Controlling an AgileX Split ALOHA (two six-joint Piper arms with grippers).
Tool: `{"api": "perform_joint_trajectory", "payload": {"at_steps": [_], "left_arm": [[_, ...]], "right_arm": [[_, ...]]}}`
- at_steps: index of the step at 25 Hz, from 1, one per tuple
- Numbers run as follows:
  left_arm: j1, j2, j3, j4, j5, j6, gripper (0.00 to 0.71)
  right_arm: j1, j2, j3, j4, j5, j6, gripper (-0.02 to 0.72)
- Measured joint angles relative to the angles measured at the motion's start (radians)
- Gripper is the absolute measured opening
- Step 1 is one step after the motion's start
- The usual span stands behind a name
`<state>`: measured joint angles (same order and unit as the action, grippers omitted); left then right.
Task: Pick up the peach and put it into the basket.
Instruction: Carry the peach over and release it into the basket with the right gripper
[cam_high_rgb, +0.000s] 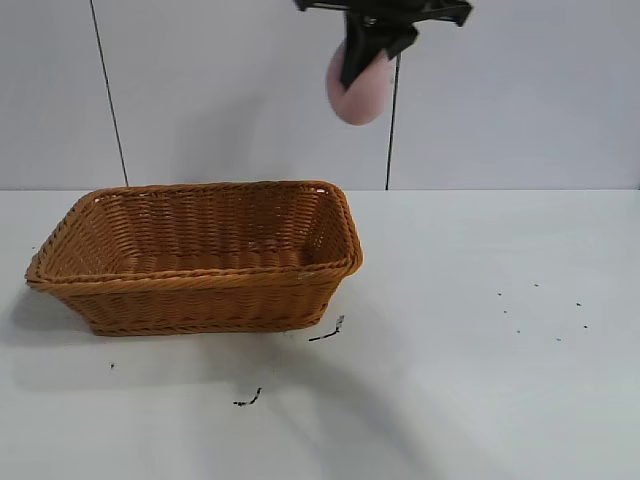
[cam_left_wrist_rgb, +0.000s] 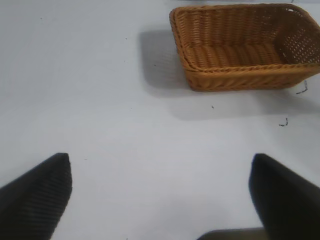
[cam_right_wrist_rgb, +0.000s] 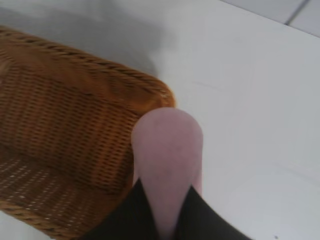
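We are seeing the right claw (cam_high_rgb: 368, 50) clenching the peach (cam_high_rgb: 358, 92) high over the counter (cam_high_rgb: 480, 330), with the basket (cam_high_rgb: 200, 258) below and only its near end wall under it. Dropping now risks a rim bounce out. The left claw (cam_left_wrist_rgb: 160, 200) is hanging released, well apart.

The right claw (cam_high_rgb: 368, 45) was cut off by the exterior view's top edge, its fingers hiding part of the peach (cam_high_rgb: 362, 95); the peach's leaf stayed unseen.
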<state>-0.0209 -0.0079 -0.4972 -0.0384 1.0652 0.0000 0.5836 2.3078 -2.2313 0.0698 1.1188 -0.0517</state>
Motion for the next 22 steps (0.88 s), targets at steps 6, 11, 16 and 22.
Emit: {"api": "perform_joint_trajectory", "payload": {"at_steps": [6, 11, 16, 22], "left_arm": [[0.000, 0.000, 0.000, 0.000, 0.000, 0.000, 0.693], [0.000, 0.000, 0.000, 0.000, 0.000, 0.000, 0.693], [0.000, 0.000, 0.000, 0.000, 0.000, 0.000, 0.693], [0.000, 0.000, 0.000, 0.000, 0.000, 0.000, 0.693]], "right_arm": [[0.019, 0.136, 0.000, -0.015, -0.122, -0.008, -0.008], [0.019, 0.179, 0.000, -0.015, -0.131, -0.019, 0.066], [0.019, 0.178, 0.000, -0.011, -0.137, -0.023, 0.520], [0.019, 0.135, -0.023, -0.011, -0.093, -0.025, 0.685]]}}
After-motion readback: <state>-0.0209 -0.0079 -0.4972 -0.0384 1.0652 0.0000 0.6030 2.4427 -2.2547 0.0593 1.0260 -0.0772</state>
